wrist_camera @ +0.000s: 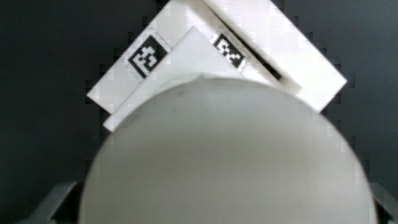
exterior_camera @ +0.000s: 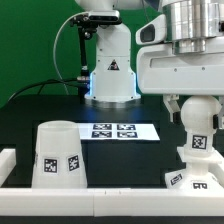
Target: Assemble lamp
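My gripper (exterior_camera: 196, 106) hangs at the exterior view's right and is shut on the white lamp bulb (exterior_camera: 197, 132), which carries a tag. The bulb is held upright just above the blocky white lamp base (exterior_camera: 190, 180), close to it; I cannot tell whether they touch. In the wrist view the rounded bulb (wrist_camera: 214, 150) fills the foreground between the fingertips, and the tagged base (wrist_camera: 205, 55) shows beyond it. The large tapered lamp shade (exterior_camera: 58, 155) stands mouth down at the exterior view's left, apart from the gripper.
The marker board (exterior_camera: 120, 130) lies flat on the black table between the shade and the base. The robot's pedestal (exterior_camera: 110, 70) stands behind it. A low white wall (exterior_camera: 90, 205) runs along the front edge, with a piece at the left (exterior_camera: 6, 160).
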Motion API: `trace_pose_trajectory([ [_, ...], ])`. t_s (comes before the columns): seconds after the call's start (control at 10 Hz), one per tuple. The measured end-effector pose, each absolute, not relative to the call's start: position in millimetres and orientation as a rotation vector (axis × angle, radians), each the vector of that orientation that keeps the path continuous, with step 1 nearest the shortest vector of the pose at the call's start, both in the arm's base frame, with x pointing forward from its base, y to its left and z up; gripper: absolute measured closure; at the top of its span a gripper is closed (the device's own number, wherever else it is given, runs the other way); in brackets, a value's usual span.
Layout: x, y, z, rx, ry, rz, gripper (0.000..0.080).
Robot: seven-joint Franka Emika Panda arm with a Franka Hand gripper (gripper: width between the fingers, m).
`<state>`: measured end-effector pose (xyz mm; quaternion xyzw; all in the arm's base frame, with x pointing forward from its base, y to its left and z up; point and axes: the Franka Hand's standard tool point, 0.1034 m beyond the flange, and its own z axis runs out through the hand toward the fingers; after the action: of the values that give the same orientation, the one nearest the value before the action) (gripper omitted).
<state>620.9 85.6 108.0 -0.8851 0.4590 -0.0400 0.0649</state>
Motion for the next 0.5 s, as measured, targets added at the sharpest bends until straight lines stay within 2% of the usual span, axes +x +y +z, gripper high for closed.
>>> trace_pose_trajectory([
  [0.5, 615.0, 73.4, 105.5, -2.353, 1.785, -0.021, 0.0228],
])
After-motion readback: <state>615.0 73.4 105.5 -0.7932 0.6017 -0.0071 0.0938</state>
